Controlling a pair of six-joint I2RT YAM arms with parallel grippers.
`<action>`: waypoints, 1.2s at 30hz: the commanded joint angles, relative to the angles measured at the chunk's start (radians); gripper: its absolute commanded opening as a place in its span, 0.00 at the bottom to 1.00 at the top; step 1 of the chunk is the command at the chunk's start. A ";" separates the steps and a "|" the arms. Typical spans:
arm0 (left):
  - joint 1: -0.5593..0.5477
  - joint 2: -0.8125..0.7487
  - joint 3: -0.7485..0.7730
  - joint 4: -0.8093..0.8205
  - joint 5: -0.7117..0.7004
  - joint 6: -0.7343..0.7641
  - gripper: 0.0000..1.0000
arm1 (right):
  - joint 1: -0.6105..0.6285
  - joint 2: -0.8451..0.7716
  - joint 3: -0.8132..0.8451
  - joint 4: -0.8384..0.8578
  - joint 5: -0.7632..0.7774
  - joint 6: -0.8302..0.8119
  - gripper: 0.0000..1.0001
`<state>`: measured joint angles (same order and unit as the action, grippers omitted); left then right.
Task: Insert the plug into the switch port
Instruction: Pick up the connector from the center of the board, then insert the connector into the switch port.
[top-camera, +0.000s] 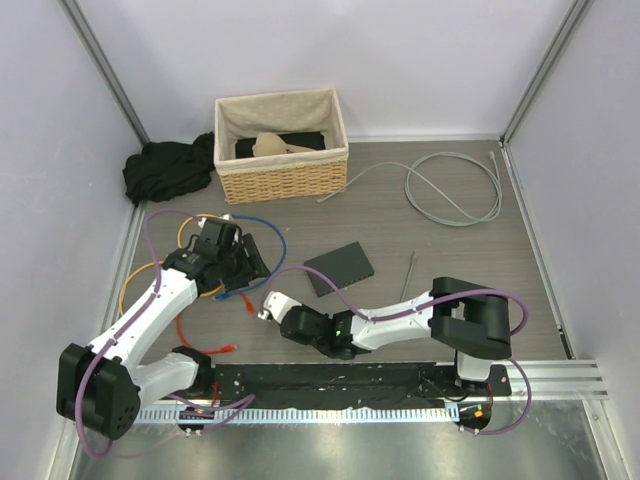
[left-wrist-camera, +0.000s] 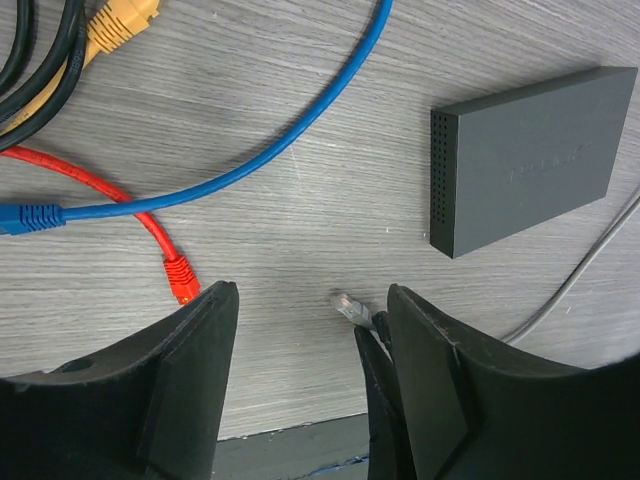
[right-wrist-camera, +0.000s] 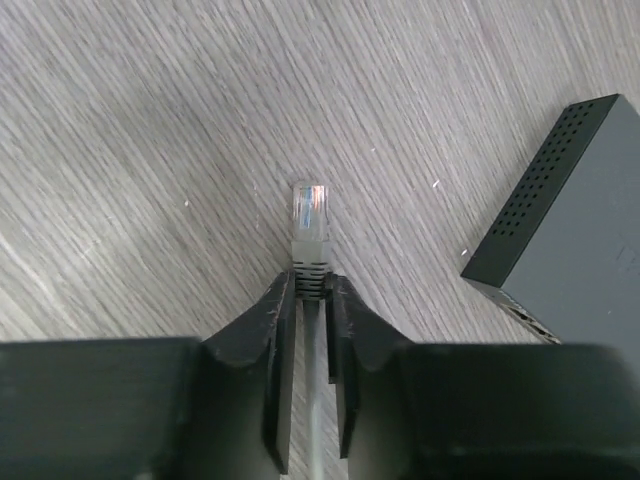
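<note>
The switch (top-camera: 340, 268) is a flat dark-grey box lying on the table; it also shows in the left wrist view (left-wrist-camera: 530, 160) and the right wrist view (right-wrist-camera: 570, 230). My right gripper (right-wrist-camera: 311, 285) is shut on the grey boot of a cable just behind its clear plug (right-wrist-camera: 309, 210), low over the table, left of the switch. In the top view the right gripper (top-camera: 268, 306) is stretched leftward. My left gripper (left-wrist-camera: 312, 293) is open and empty, and the held plug (left-wrist-camera: 348, 306) only shows between its fingers in the left wrist view. In the top view the left gripper (top-camera: 245, 262) is beside the right one.
A blue cable (left-wrist-camera: 300, 130), a red cable with its plug (left-wrist-camera: 180, 280), and orange and black cables (left-wrist-camera: 110, 25) lie left of the switch. A wicker basket (top-camera: 282, 145), a black cloth (top-camera: 165, 170) and a coiled grey cable (top-camera: 450, 185) lie at the back.
</note>
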<state>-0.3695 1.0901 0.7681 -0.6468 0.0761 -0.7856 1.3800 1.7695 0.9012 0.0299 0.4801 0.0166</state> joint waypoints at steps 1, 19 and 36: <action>0.007 -0.001 0.030 0.010 0.024 0.039 0.69 | 0.005 0.019 0.013 -0.001 0.028 0.025 0.12; -0.026 0.077 0.016 0.256 0.157 0.114 0.84 | -0.173 -0.453 -0.327 0.051 -0.136 0.417 0.01; -0.213 0.609 0.506 0.292 0.122 0.496 1.00 | -0.522 -0.755 -0.578 0.021 -0.294 0.507 0.01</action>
<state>-0.5407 1.6260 1.1690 -0.3862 0.2012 -0.4263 0.8822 1.0317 0.3435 0.0032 0.2241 0.5041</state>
